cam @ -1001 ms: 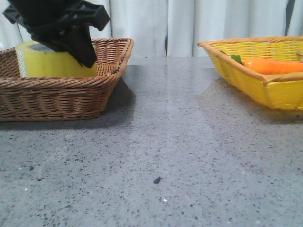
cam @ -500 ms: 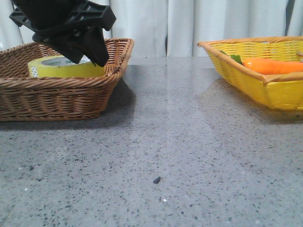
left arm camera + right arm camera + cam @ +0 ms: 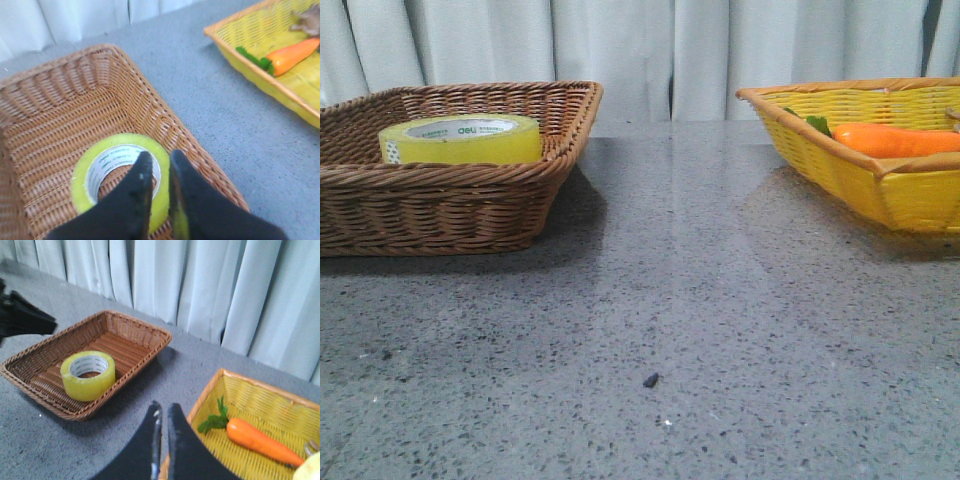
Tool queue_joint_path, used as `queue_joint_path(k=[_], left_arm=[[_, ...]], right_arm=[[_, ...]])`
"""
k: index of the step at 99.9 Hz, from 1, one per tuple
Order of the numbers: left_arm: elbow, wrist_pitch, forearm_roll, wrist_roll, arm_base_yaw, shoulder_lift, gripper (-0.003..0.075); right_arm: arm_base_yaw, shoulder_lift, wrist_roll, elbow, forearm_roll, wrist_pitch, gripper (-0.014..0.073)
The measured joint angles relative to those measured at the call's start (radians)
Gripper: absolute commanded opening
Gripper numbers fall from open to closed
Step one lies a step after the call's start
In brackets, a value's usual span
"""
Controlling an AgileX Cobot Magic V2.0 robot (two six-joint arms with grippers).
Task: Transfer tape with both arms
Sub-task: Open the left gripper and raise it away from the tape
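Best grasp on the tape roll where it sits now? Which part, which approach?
Come from straight above. The tape lies flat in the brown wicker basket, core hole facing up, and the basket walls likely block a side approach. Put one finger into the white core and one outside, pinching the roll's wall; the wall nearer the basket's middle looks clearest.

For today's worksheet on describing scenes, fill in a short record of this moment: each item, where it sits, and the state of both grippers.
tape: the tape lies flat, hole upward, inside the brown wicker basket
tape contact: nothing grips it
carrot: the carrot lies in the yellow basket
left gripper: the left gripper is above the roll, fingers nearly together, empty
right gripper: the right gripper is raised near the yellow basket, fingers nearly together, empty
table: the grey speckled table separates the two baskets
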Motion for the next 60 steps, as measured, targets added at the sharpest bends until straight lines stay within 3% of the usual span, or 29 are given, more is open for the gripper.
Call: queue_joint_path(k=[29, 60], left_arm=[[0.295, -0.023, -0.004, 0.011, 0.0, -0.435, -0.0021], [0.551, -0.098, -0.031, 0.011, 0.0, -0.907, -0.002]], right_arm=[[0.0, -0.27, 0.0, 0.38, -0.141, -0.381, -0.0074], [0.0, -0.423, 0.0, 0.58, -0.232, -0.418, -0.0074]])
